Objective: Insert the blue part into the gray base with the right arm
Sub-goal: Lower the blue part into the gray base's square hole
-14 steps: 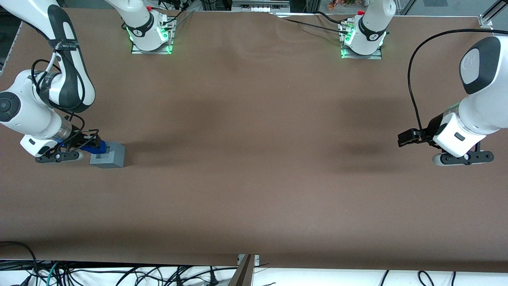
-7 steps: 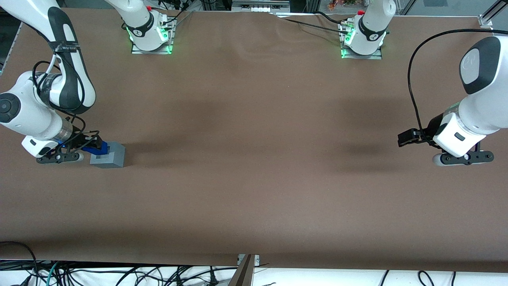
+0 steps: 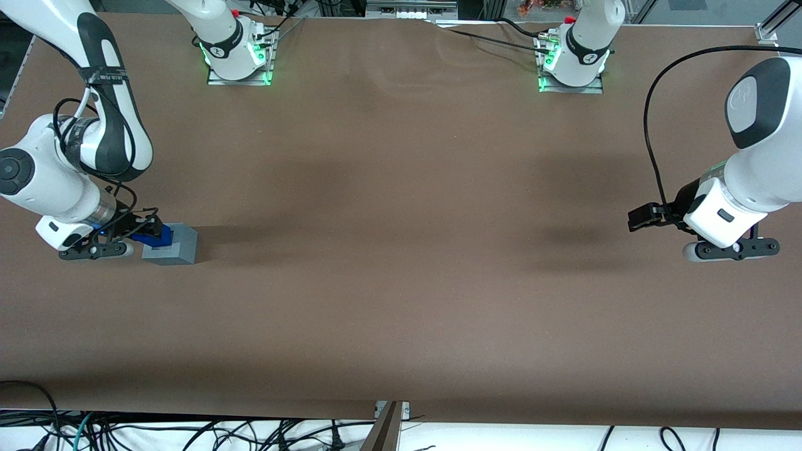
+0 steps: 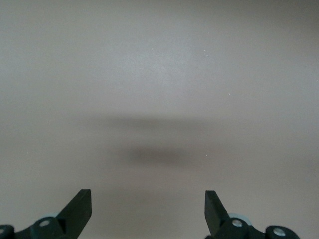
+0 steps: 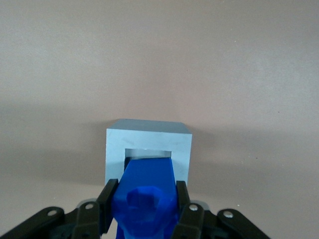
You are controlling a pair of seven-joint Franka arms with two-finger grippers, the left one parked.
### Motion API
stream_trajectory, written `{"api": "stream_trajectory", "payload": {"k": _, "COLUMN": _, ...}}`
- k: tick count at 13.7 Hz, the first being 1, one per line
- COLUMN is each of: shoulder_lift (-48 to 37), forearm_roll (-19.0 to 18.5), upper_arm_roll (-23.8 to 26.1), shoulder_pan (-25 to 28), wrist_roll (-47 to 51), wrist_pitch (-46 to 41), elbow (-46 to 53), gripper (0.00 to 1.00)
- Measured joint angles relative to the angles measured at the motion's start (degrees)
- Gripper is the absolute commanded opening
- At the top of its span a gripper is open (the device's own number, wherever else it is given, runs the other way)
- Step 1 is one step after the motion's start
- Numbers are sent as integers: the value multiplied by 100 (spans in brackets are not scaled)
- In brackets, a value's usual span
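From my seat, the nearest thing in the right wrist view is the gripper (image 5: pixel 144 211): its two black fingers (image 5: pixel 106 201) are drawn in against the sides of the blue part (image 5: pixel 145 191), clamped on it with no gap that I can see. The part's lumpy top faces the camera, and its smooth flat end reaches out over the gray base (image 5: pixel 148 147), ending over the square recess, close to its far rim. I cannot tell whether it touches the base or hangs just above it.

In the front view the right arm (image 3: pixel 69 144) works at the working arm's end of the table (image 3: pixel 401 282). Its forearm runs down from about 12 o'clock, the elbow bends, and the wrist tips low toward 4 o'clock, putting the gripper (image 3: pixel 141 232) just beside the base (image 3: pixel 170 245). There the blue part (image 3: pixel 152 236) shows only as a small patch at the base's 10 o'clock corner, partly hidden by black fingers and cable.

The front view gives me the arm's whole bend, which the wrist camera cannot. The wrist camera gives me the grip and the recess, which the front view does not make out. The left wrist view shows only bare tabletop with soft shadow.
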Motion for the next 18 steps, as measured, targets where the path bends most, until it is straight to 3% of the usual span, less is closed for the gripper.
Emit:
{"api": "stream_trajectory", "payload": {"k": 17, "shoulder_lift": 199, "forearm_roll": 242, "upper_arm_roll": 18, "shoulder_pan": 6, "wrist_roll": 58, "wrist_pitch": 143, "elbow": 57, "gripper": 40}}
{"api": "stream_trajectory", "payload": {"k": 18, "shoulder_lift": 199, "forearm_roll": 243, "upper_arm_roll": 18, "shoulder_pan": 6, "wrist_roll": 58, "wrist_pitch": 143, "elbow": 57, "gripper": 50}}
